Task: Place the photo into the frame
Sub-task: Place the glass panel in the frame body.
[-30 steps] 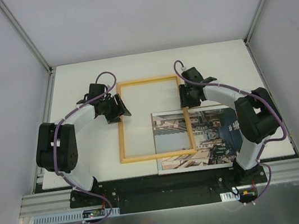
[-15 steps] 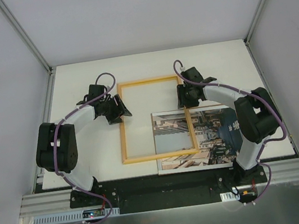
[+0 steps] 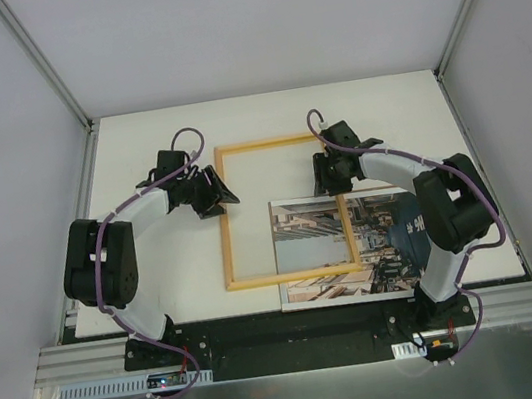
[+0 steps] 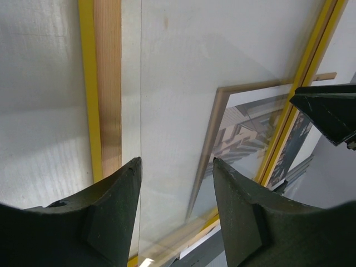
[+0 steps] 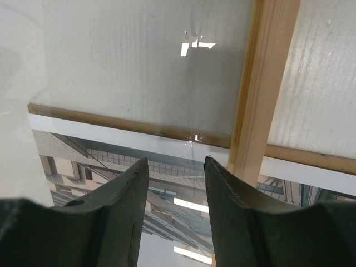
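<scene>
The frame (image 3: 272, 142) lies flat on the white board, wood-coloured back up, and its lower right corner overlaps the photo (image 3: 394, 240), a city street print lying face up. My left gripper (image 3: 217, 195) sits at the frame's left rail (image 4: 107, 83), open over the clear pane with nothing between its fingers. My right gripper (image 3: 327, 182) sits just inside the right rail (image 5: 264, 83), also open, tips over the pane above the photo's top edge (image 5: 83, 150). The left wrist view shows the photo (image 4: 245, 128) through the pane.
A brown backing panel edge (image 5: 111, 118) shows along the photo's top. The white board (image 3: 157, 277) ends at a black strip near the arm bases. Grey walls with metal posts (image 3: 42, 63) close in the left, right and back.
The frame has slid to the right, further over the photo. The left gripper moved right with it, and its fingers have narrowed a little.
</scene>
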